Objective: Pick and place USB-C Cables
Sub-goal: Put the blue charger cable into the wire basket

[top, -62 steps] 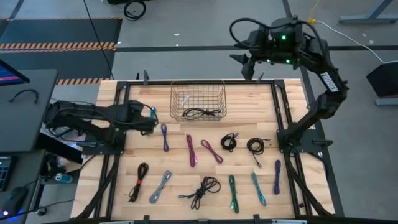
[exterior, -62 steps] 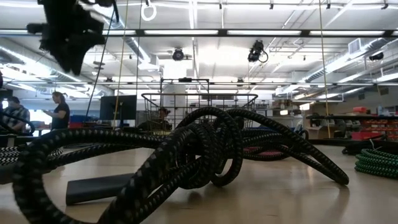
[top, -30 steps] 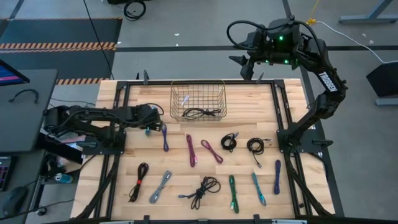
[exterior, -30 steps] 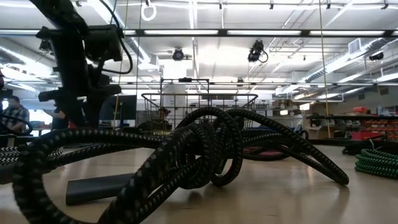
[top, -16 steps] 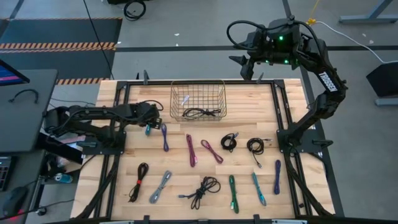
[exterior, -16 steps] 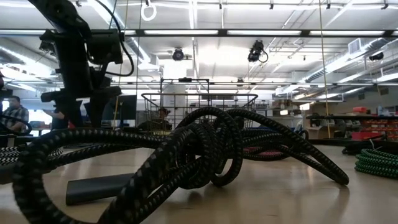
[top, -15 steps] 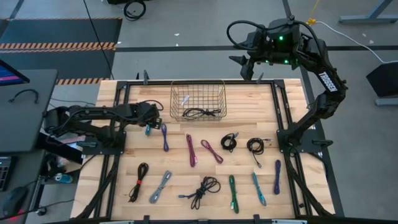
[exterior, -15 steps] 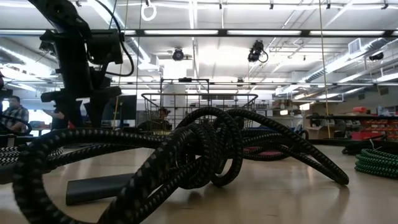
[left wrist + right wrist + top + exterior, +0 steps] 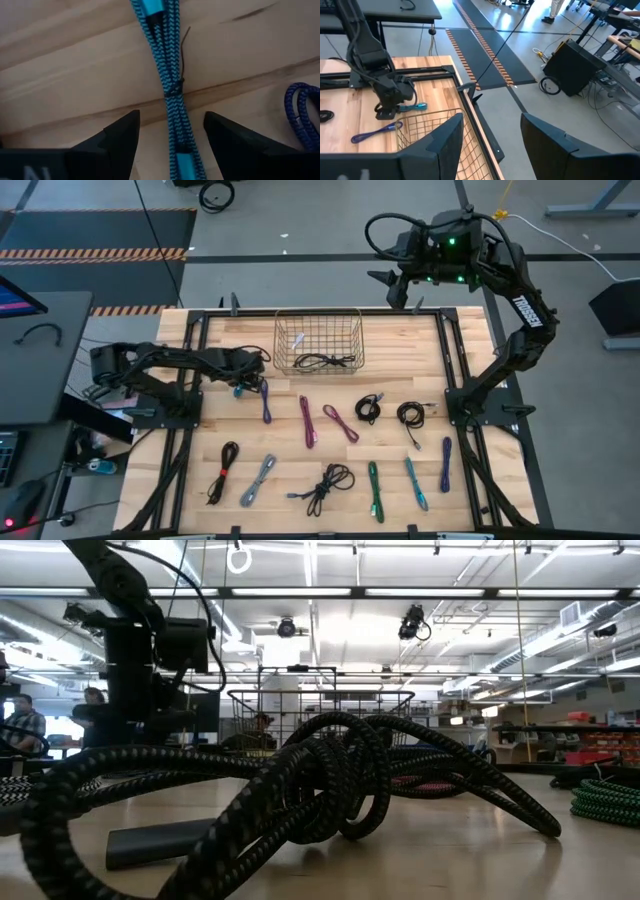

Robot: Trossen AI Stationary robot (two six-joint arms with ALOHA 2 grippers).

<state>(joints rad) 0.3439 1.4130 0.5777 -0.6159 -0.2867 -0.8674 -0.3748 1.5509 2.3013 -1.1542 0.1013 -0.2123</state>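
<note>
While the right gripper [image 9: 398, 288] is parked, spread, beyond the basket [image 9: 318, 340] | teal cable [image 9: 171, 85] is straddled lengthwise between the released jaws of the left gripper [image 9: 170, 131] | left arm is nearer.

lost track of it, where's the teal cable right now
In the high view the teal cable lies on the table's left side, beside the blue cable, with the open left gripper straddling it.

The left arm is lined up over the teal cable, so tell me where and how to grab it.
Grip the teal cable at its tied waist, where a thin black tie pinches the strands into one narrow bundle. Come straight down from above: it lies flat on the table, and the left end effector already straddles it with open fingers, one on each side.
</note>
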